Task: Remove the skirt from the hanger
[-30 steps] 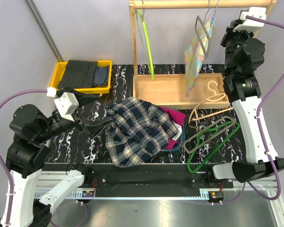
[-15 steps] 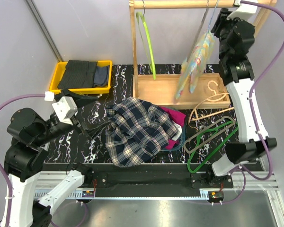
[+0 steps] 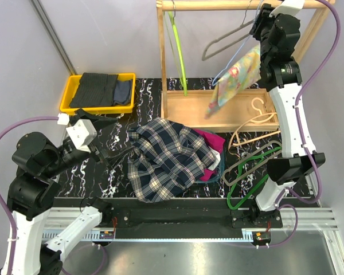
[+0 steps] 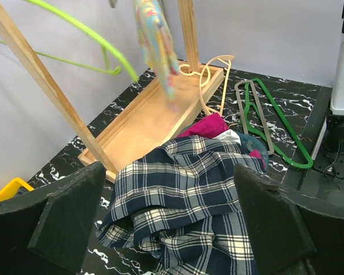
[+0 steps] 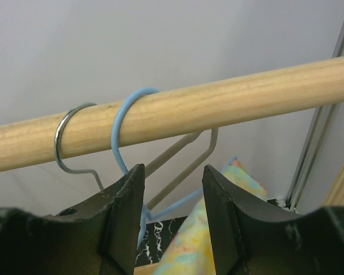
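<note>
One blue hanger (image 5: 114, 134) on wooden rail (image 5: 218, 100), skirt (image 3: 236, 79) dangling, right gripper (image 5: 172, 172) parted

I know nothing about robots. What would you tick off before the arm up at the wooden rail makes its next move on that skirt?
1. Blue hanger hooked over the wooden rail: ok.
2. Right end effector astride the blue hanger's neck just under the rail, fingers apart: ok.
3. Skirt free of the hanger: not ok, it hangs from the blue hanger.
4. Grey hanger clear of the blue one: cannot tell; their hooks sit side by side on the rail and the wires cross in view.
5. Left end effector out of the way: ok, open and well above the table by the plaid cloth.
</note>
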Controlling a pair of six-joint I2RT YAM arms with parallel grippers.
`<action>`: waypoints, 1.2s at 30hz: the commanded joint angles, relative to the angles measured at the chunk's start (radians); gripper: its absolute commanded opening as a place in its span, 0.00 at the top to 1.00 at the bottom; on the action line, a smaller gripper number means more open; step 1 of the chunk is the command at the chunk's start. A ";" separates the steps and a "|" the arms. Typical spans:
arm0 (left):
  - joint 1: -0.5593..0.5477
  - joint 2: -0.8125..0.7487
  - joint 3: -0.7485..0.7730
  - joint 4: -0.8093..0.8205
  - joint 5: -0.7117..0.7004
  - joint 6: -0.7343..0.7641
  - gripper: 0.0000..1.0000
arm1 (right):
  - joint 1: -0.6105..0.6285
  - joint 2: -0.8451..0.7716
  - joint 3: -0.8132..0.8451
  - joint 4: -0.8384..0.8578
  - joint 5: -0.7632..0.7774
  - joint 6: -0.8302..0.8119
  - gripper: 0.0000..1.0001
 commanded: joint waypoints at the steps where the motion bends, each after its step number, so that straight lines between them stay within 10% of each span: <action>1: 0.004 -0.016 -0.014 0.024 -0.028 0.023 0.01 | -0.003 0.011 0.060 -0.035 -0.026 0.082 0.46; 25: 0.004 -0.037 -0.053 0.027 -0.032 0.043 0.01 | 0.075 0.049 0.150 -0.099 -0.029 0.097 0.30; 36: 0.004 -0.046 -0.063 0.030 -0.025 0.040 0.01 | 0.072 -0.311 -0.432 0.098 0.010 0.106 0.22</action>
